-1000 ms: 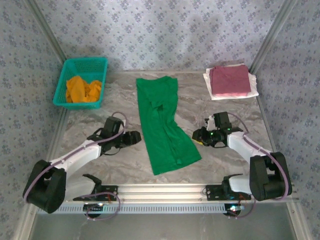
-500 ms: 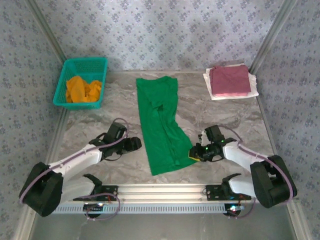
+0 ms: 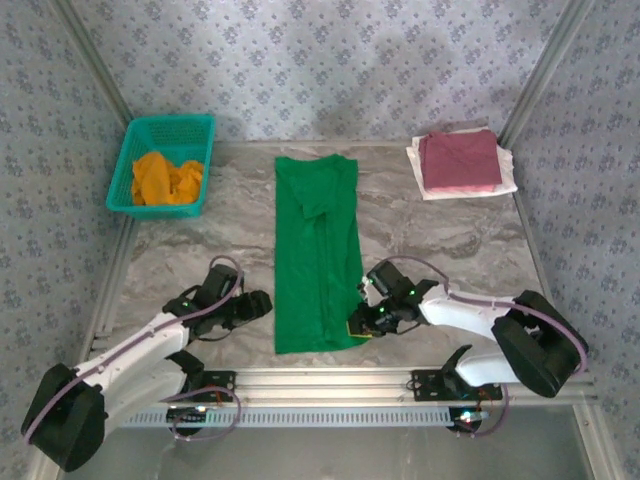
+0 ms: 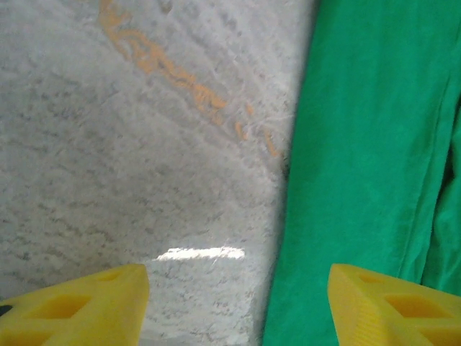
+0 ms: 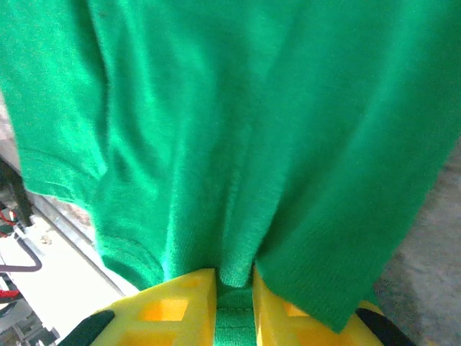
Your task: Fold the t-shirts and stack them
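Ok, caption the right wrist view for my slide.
Right gripper pinching a bunched fold of the green shirt.

the green shirt [image 3: 316,250] is soft matt cloth; the surface [image 3: 440,240] looks smooth, slightly glossy; the basket [image 3: 172,119] is plastic mesh.

This is a robotics test cell, not a home. A white-and-black left robot arm [image 3: 140,345] and its matching right robot arm [image 3: 470,310] are bolted to a slotted aluminium rail [image 3: 330,380] at the near edge of a grey marble-patterned desk [image 3: 440,230]. Blue-grey flower-printed wall panels [image 3: 320,60], held by bare metal corner posts [image 3: 95,65], box the desk in. Household things lie on it: a teal plastic mesh basket [image 3: 165,119] and a bright green cloth t-shirt [image 3: 315,260] spread flat.
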